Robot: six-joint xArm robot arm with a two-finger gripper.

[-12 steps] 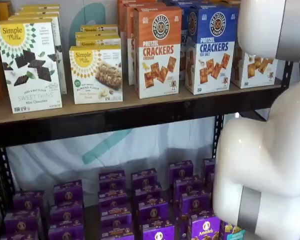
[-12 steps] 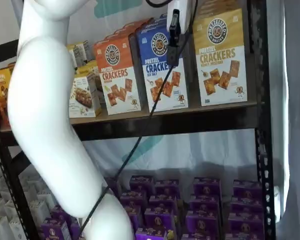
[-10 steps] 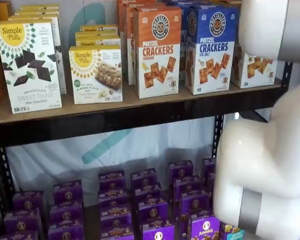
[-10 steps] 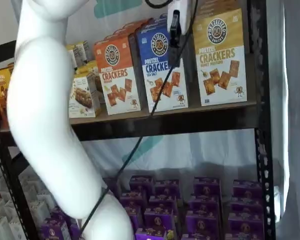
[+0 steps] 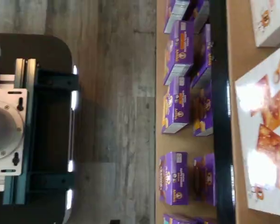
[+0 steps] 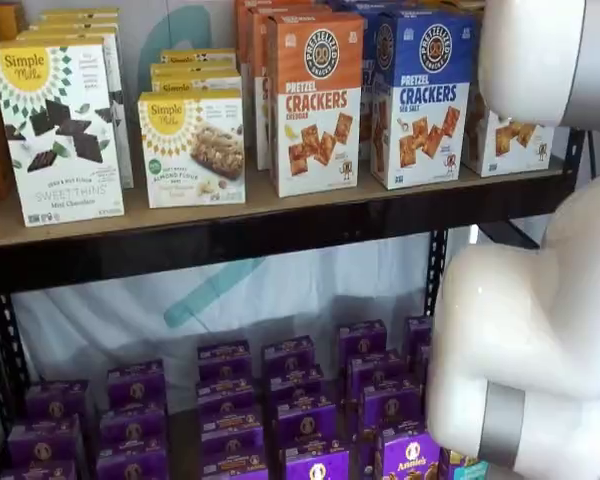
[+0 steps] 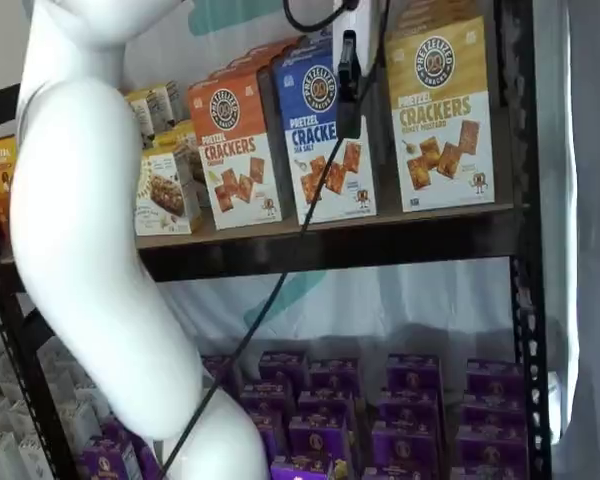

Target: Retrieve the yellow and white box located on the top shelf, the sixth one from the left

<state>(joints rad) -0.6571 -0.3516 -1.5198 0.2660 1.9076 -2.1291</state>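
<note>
Approach step: the pincer (image 7: 348, 85) hangs just beside the yellow and white box (image 7: 439, 115) on the top shelf (image 7: 330, 225). Side-on, so I cannot tell its state; it next likely needs to line up with the box front

top shelf (image 7: 330, 222) brown wooden board, black front rail, carrying upright yellow and white box (image 7: 438, 120), blue-topped carton (image 7: 325, 140), orange-topped carton (image 7: 235, 150), Simple Mills boxes (image 6: 190, 148)
</note>
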